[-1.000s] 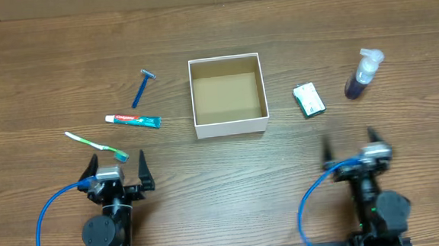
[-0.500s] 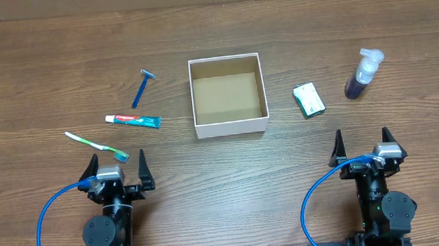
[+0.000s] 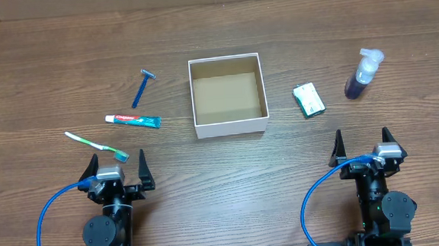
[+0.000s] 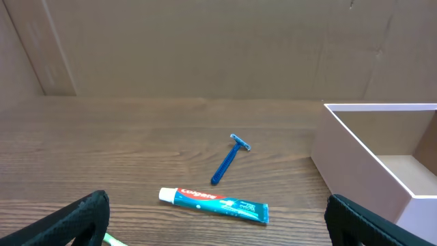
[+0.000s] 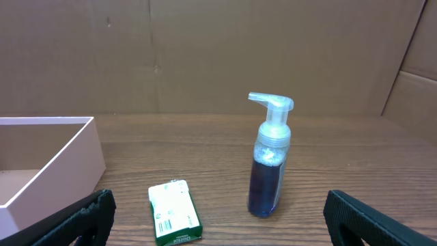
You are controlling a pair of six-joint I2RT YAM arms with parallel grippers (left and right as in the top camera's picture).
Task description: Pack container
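The container [image 3: 230, 125] is a square white-walled box with a brown inside, empty, at the table's middle; it also shows in the left wrist view [image 4: 362, 160] and the right wrist view [image 5: 75, 147]. Left of it lie a blue razor [image 3: 142, 87], a toothpaste tube [image 3: 133, 121] and a green-white toothbrush [image 3: 96, 146]. Right of it lie a green-white packet [image 3: 308, 100] and an upright blue pump bottle [image 3: 362, 74]. My left gripper [image 3: 119, 163] is open and empty, just below the toothbrush. My right gripper [image 3: 363, 141] is open and empty, below the packet and bottle.
Brown cardboard walls stand behind the table's far edge [image 4: 205, 48]. Blue cables loop from both grippers at the near edge [image 3: 46, 221].
The right gripper shifted right and turned to face straight ahead between one second and half a second ago; since then nothing has moved. The left arm stayed still.
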